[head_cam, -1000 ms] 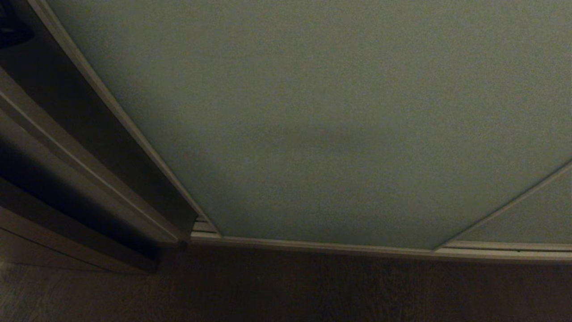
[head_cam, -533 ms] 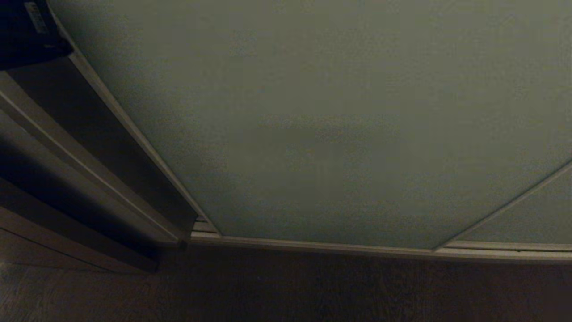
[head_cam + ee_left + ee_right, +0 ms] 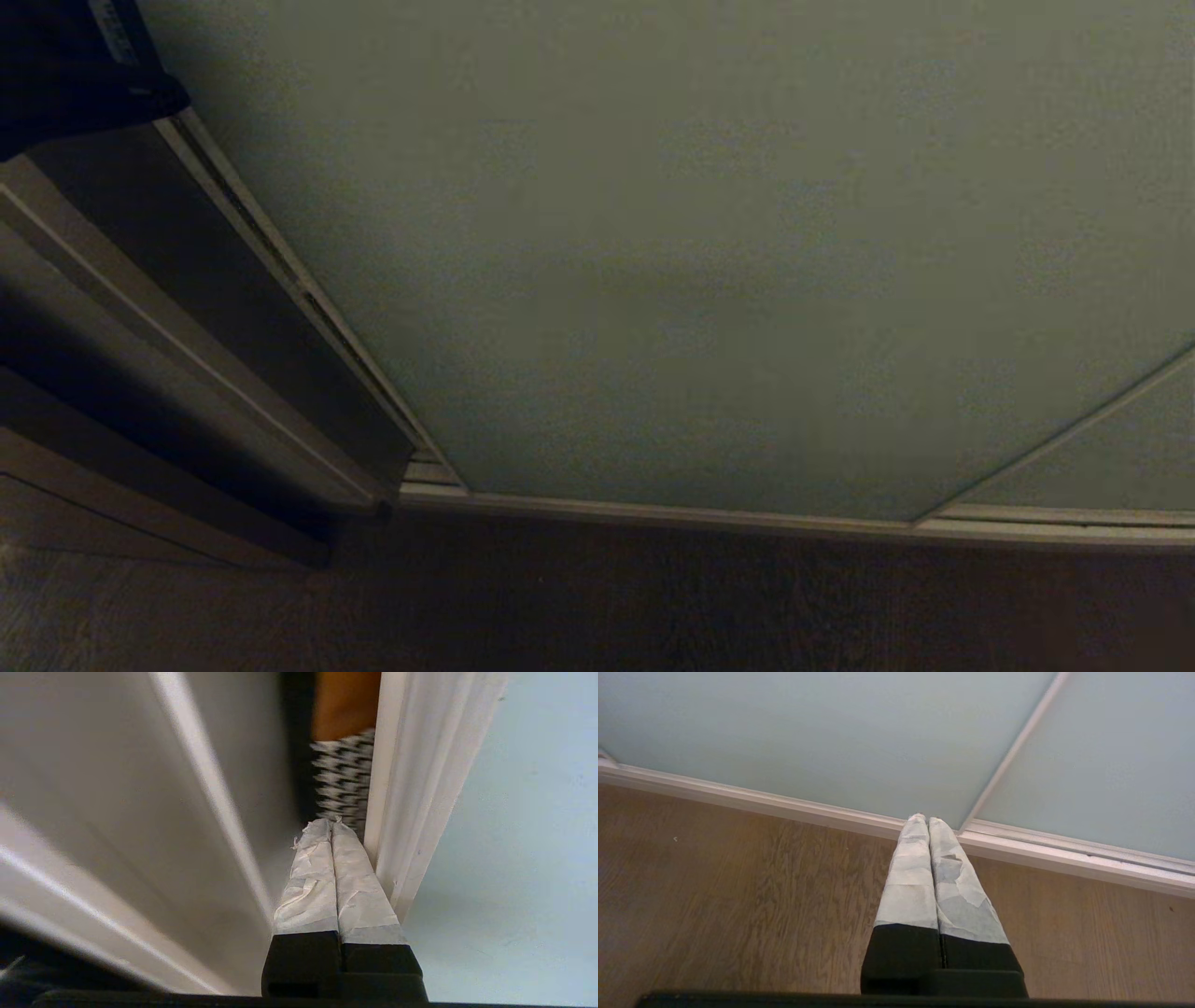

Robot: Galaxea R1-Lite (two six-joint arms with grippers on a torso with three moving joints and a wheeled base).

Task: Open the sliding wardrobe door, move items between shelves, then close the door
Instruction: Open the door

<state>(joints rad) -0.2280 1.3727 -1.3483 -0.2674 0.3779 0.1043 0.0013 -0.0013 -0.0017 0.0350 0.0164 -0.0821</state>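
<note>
The sliding wardrobe door (image 3: 709,261), a pale grey-green panel with a slim silvery frame, fills most of the head view. My left arm (image 3: 65,75) shows as a dark shape at the door's upper left edge. My left gripper (image 3: 331,823) is shut with nothing in it. Its taped fingers (image 3: 359,891) lie against the door's frame edge (image 3: 411,788), with the tips in the narrow gap beside it. My right gripper (image 3: 927,819) is shut and empty, hanging low over the floor and pointing at the rail. The items and shelves are hidden.
A white upright wall (image 3: 117,788) bounds the gap on the other side. Black-and-white patterned cloth (image 3: 343,779) and something orange (image 3: 345,700) show through the gap. The floor rail (image 3: 672,511) runs along the door's foot above wooden floor (image 3: 738,896). A second panel (image 3: 1111,756) adjoins on the right.
My left arm has pushed further into the head view's top left corner. A thin dark slit now shows along the door's left edge. The right arm has not moved.
</note>
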